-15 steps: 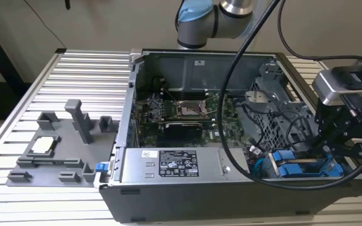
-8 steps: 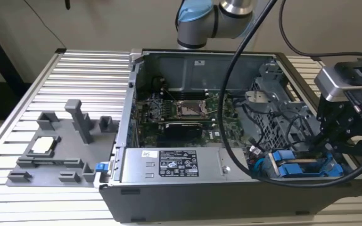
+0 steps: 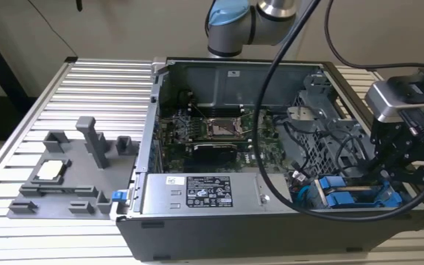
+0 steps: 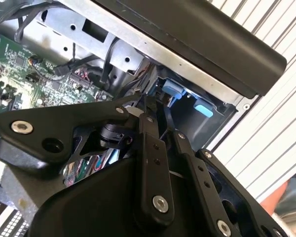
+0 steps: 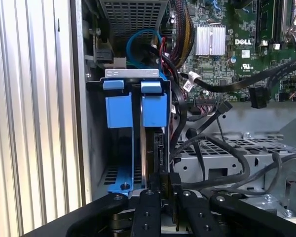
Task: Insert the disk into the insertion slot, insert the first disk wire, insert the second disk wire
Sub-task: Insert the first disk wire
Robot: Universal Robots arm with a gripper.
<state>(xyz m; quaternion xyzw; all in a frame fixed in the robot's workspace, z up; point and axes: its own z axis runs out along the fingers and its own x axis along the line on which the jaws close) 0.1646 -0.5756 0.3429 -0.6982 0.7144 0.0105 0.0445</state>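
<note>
Now my gripper (image 5: 162, 181) is pinched shut on a wire's plug beside the disk (image 5: 150, 133). The disk stands on edge, well down in the slot (image 5: 96, 143) at the case's (image 3: 197, 237) corner. Seating looks done. I judge a wire step is under way.

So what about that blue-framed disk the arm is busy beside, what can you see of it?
Seen edge-on in the first wrist view, the disk is a thin grey slab clipped in a bright blue plastic carrier. It stands on edge, most of it inside the grey sheet-metal insertion slot, with black cables beside it. The fingers of the gripper look closed on a wire's plug beside it.
</note>
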